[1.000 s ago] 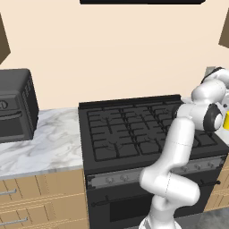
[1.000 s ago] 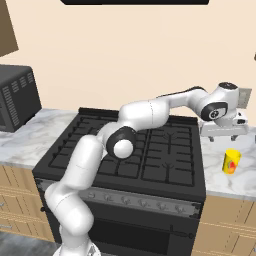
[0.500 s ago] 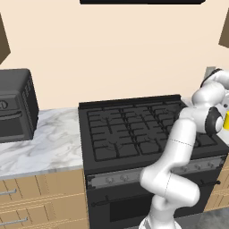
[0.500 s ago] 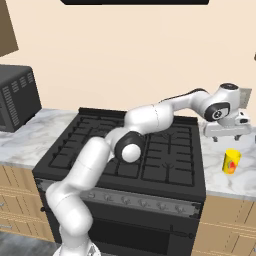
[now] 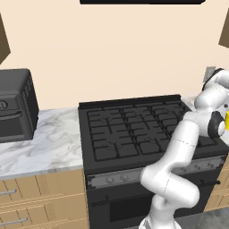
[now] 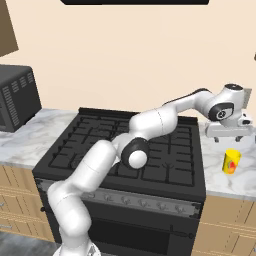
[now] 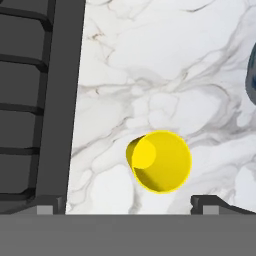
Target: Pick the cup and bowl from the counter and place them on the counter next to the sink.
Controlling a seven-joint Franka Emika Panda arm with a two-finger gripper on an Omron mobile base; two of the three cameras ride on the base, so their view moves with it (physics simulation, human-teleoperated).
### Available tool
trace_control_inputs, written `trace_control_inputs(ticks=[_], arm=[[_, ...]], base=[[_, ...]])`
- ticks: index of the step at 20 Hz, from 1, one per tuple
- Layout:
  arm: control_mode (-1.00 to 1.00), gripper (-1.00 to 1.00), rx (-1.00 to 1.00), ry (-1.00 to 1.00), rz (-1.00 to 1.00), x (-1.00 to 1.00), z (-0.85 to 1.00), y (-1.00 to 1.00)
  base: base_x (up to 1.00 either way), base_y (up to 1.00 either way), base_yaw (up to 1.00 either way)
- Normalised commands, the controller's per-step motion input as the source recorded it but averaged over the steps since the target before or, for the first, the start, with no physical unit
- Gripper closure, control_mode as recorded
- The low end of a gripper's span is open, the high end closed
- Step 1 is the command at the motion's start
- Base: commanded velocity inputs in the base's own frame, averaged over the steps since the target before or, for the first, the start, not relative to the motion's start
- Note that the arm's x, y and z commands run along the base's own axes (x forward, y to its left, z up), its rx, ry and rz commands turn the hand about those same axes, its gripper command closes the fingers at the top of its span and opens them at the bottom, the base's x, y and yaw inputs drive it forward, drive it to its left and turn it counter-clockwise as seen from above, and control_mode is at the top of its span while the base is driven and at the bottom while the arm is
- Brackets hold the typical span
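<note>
The small yellow cup (image 6: 231, 161) stands upright on the white marble counter (image 6: 216, 177), just right of the stove. My gripper (image 6: 229, 137) hangs open a little above and behind it, touching nothing. Looking straight down in the hand view, the cup (image 7: 160, 161) shows its open mouth on the counter (image 7: 165, 60), above the gap between my two widely spread fingertips (image 7: 209, 202). A sliver of the cup (image 5: 227, 120) peeks past the arm in the left base view. A dark rounded edge (image 7: 251, 70) enters at the right; I cannot tell whether it is the bowl. The sink is out of view.
The black gas stove (image 6: 125, 145) with raised grates fills the middle, and its edge (image 7: 30, 100) borders the cup's patch of counter. A dark countertop oven (image 5: 13, 105) sits on the marble to the left. Wooden cabinets (image 6: 225, 225) run below the counter.
The hand has shifted a little to the right and down, ending above the cup. The jaws have stayed open and the cup has not moved.
</note>
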Motion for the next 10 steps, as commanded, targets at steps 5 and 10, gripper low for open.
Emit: trace_control_inputs(ticks=[5,10], arm=[[-1.0,-1.0,0.05,0.03,0.0,0.0,-0.01,0.0],[-1.0,-1.0,0.03,0.01,0.0,0.03,-0.1,0.0]], base=[[0.0,0.0,0.0],[0.0,0.0,0.0]])
